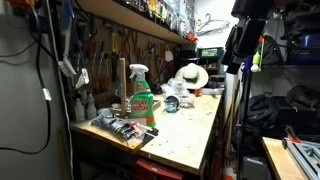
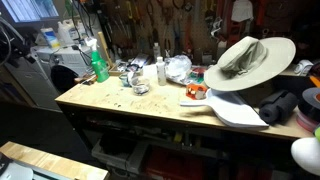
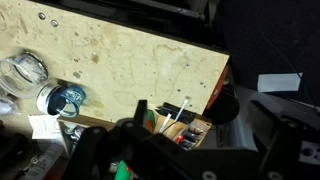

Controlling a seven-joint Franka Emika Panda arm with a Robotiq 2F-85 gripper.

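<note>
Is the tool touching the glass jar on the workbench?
Apart. The wrist view shows the tool high above the bench edge, bare wood lying between it and the glass jar.

bench: plywood workbench (image 2: pixel 130 105) | behind: tool wall (image 2: pixel 170 25) | above: shelf (image 1: pixel 130 18) | possibly a window (image 2: pixel 25 8)

Your gripper (image 3: pixel 165 150) is a dark blur, clipped by the wrist view's bottom edge. The glass jar (image 3: pixel 22 72) is cut off on the left too.
</note>
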